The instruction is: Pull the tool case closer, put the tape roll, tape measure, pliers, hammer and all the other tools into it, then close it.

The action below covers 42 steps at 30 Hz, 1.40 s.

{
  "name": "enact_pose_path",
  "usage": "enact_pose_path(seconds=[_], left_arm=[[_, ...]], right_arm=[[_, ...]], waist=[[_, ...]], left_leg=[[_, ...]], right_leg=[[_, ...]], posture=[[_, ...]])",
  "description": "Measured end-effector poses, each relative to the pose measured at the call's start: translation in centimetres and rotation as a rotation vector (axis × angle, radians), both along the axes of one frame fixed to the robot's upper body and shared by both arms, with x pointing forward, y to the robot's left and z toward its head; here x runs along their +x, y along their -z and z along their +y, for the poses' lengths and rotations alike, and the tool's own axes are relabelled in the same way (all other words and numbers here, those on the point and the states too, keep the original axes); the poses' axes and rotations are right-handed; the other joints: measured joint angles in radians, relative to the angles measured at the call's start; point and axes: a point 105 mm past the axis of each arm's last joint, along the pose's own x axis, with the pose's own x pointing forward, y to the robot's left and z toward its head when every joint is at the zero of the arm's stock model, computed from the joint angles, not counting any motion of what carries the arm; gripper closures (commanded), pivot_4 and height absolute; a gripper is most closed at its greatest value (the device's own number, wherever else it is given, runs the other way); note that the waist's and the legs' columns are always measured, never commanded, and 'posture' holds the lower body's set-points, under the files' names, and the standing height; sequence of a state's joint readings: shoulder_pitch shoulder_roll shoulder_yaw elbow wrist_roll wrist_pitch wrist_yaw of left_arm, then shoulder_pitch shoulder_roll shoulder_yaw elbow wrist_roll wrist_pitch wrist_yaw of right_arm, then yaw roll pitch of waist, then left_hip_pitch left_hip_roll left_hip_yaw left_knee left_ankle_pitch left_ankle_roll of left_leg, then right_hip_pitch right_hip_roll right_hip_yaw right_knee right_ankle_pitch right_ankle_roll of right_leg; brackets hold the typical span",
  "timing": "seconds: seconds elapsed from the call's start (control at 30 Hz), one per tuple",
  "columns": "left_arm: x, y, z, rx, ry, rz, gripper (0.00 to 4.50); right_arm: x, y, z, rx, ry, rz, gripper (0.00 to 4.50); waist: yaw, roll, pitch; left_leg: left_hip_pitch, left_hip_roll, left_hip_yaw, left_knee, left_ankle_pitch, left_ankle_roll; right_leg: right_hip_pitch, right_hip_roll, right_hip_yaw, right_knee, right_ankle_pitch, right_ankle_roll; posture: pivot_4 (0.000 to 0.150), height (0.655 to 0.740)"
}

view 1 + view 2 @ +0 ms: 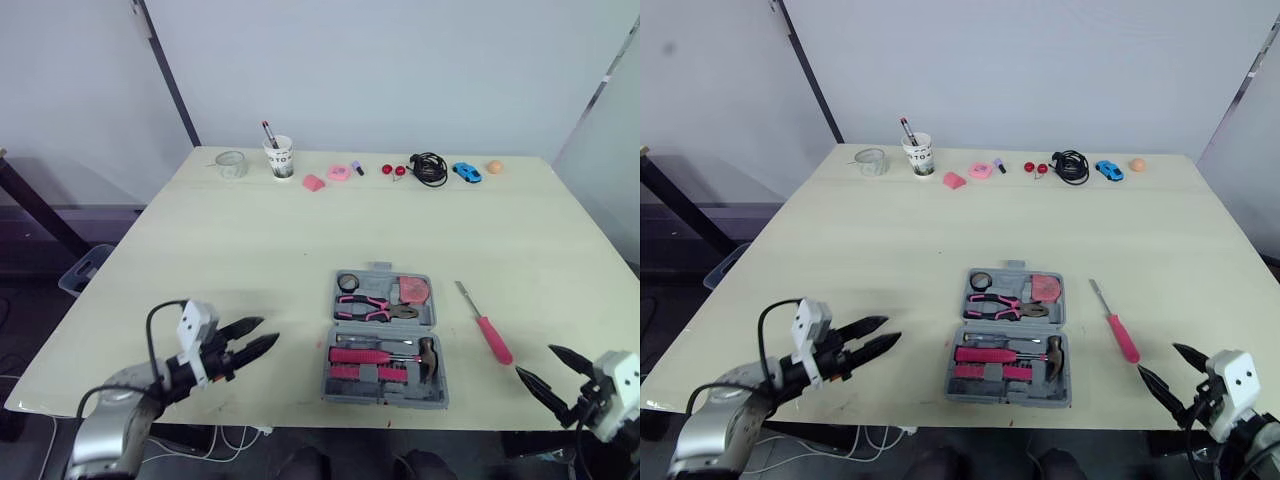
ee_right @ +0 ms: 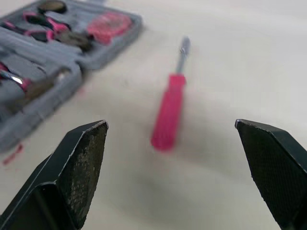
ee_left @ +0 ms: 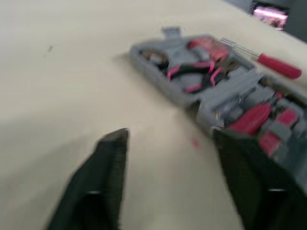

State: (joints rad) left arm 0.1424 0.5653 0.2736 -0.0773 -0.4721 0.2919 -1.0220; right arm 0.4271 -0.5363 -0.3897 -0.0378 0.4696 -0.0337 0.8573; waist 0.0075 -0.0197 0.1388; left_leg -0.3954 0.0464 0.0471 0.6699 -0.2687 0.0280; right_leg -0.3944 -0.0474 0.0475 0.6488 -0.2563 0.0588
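Observation:
A grey tool case (image 1: 384, 338) lies open near the table's front edge. Its far half holds a black tape roll (image 1: 348, 282), a red tape measure (image 1: 412, 290) and pink-handled pliers (image 1: 368, 309). Its near half holds a hammer (image 1: 428, 355) and pink-handled tools (image 1: 355, 357). A red-handled screwdriver (image 1: 486, 325) lies on the table right of the case. My left gripper (image 1: 252, 338) is open, left of the case, fingers pointing toward it. My right gripper (image 1: 548, 375) is open at the front right edge, just short of the screwdriver (image 2: 169, 116).
Along the table's far edge (image 1: 370, 155) stand a clear jar (image 1: 231, 164), a paper cup with a pen (image 1: 279, 155), pink items (image 1: 328, 176), a black cable (image 1: 430, 168), a blue toy car (image 1: 467, 172) and an orange ball (image 1: 495, 167).

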Motion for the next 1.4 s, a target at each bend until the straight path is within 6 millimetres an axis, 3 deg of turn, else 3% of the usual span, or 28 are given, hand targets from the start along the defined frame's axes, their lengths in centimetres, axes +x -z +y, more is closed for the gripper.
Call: enact_pose_path(seconds=[0.3, 0.43, 0.8, 1.03, 1.2, 1.4], left_arm=[[-3.2, 0.4, 2.8, 0.026, -0.117, 0.034, 0.25], [-3.2, 0.1, 3.0, 0.033, -0.119, 0.026, 0.25], [-0.7, -3.1, 2.3, 0.091, -0.001, -0.089, 0.25], [0.6, -4.8, -0.3, 0.105, 0.174, -0.145, 0.25], [0.9, -5.5, -2.3, 0.096, 0.303, -0.145, 0.25], [1.9, -8.2, -4.5, 0.092, 0.410, -0.218, 0.25]], right_arm=[[-3.1, 1.1, -1.9, -0.020, 0.065, 0.050, 0.00], [-3.7, 1.1, -1.5, -0.017, 0.065, 0.056, 0.00], [-0.2, -2.6, 1.5, -0.027, 0.012, -0.043, 0.00], [3.5, -4.6, 4.1, 0.002, -0.016, -0.056, 0.00], [5.7, -4.2, 5.6, -0.020, -0.030, -0.028, 0.00], [7.6, -1.7, 4.4, -0.067, 0.029, 0.051, 0.00]], waist=[[0.000, 0.000, 0.000], [0.003, 0.002, -0.001], [0.004, 0.001, -0.001], [0.003, 0.001, -0.001], [0.003, 0.001, -0.001], [0.004, 0.000, 0.000]], left_leg=[[0.001, 0.003, 0.001, 0.000, 0.000, 0.000], [0.001, 0.005, 0.002, 0.000, 0.000, 0.000], [0.000, 0.005, 0.002, 0.000, 0.000, 0.000], [0.000, 0.001, 0.002, 0.000, 0.000, 0.000], [-0.002, 0.000, 0.002, 0.000, 0.000, 0.000], [-0.003, -0.001, 0.003, 0.000, 0.000, 0.000]], right_leg=[[-0.001, -0.001, 0.002, -0.001, 0.000, 0.000], [-0.002, -0.001, 0.002, -0.001, 0.000, 0.000], [-0.002, 0.000, 0.002, -0.002, 0.000, 0.000], [-0.001, 0.000, 0.002, -0.002, 0.000, -0.001], [-0.002, 0.000, 0.001, -0.002, 0.000, 0.000], [-0.001, 0.000, 0.000, -0.002, 0.000, 0.000]], posture=[[0.150, 0.7400], [0.150, 0.7400], [0.150, 0.7400], [0.150, 0.7400], [0.150, 0.7400], [0.150, 0.7400]])
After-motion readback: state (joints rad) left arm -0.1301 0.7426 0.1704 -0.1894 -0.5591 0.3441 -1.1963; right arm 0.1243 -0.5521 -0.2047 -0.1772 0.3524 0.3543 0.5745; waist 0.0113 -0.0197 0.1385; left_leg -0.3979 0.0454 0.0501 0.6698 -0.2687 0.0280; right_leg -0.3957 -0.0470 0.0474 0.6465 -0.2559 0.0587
